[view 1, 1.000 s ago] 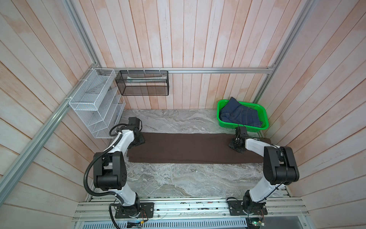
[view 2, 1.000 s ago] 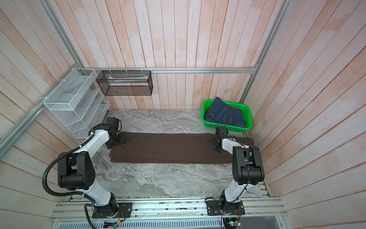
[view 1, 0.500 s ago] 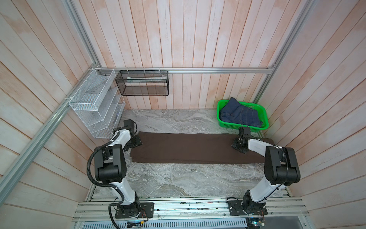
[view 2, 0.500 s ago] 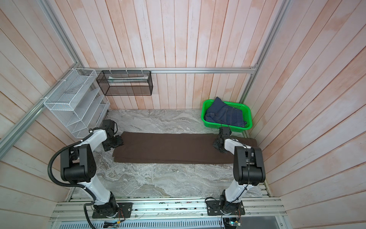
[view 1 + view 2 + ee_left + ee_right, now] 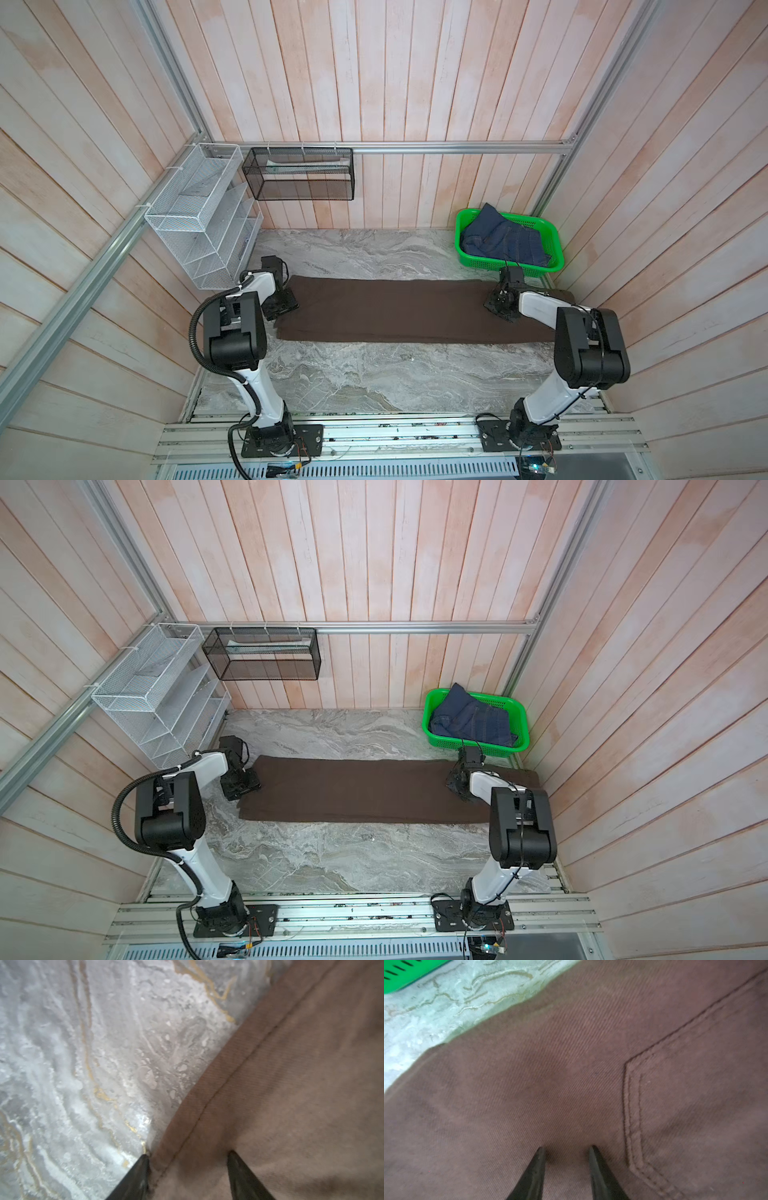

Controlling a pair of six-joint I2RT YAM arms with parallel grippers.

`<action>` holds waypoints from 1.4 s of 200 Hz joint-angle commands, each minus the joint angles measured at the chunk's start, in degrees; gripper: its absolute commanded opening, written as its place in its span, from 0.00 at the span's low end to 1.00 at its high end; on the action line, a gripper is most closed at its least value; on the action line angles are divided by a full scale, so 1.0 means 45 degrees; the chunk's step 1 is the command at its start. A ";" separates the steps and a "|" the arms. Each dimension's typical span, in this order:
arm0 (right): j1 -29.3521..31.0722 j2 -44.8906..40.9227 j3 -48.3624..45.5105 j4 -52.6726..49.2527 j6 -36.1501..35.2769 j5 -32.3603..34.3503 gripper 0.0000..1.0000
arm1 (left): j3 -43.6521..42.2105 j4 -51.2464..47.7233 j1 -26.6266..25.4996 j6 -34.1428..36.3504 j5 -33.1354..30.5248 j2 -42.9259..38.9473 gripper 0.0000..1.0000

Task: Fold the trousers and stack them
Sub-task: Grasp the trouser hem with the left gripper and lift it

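Trousers [image 5: 395, 309] flat | left gripper [image 5: 188, 1153] astride hem [image 5: 218, 1076] | right gripper [image 5: 566, 1147] beside pocket [image 5: 695, 1109]

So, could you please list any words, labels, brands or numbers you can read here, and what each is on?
None can be read.
The trousers show only plain brown cloth and stitching.
The green basket and the jeans in it show no label.
The pale sheet in the black mesh basket is too small to tell.

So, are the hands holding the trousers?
Cannot tell. Left hand straddles the trousers at the hem, jaws apart; right hand rests by the pocket, grip unclear.
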 commanded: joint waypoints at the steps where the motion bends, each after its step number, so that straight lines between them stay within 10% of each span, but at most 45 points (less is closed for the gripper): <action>1: 0.0213 0.0205 -0.0475 -0.0979 0.0137 -0.0474 0.38 | -0.0470 -0.0068 -0.0082 0.0054 0.0372 0.0232 0.54; 89: 0.0682 0.0006 -0.0678 -0.1021 0.0310 -0.0464 0.37 | -0.0381 -0.0477 -0.0299 0.0123 -0.0014 -0.1135 0.00; 280: 0.3595 -0.0118 -0.0549 -0.0705 0.2458 -0.1791 0.37 | 0.0836 -0.1374 0.0147 0.1384 -0.2728 -0.4872 0.00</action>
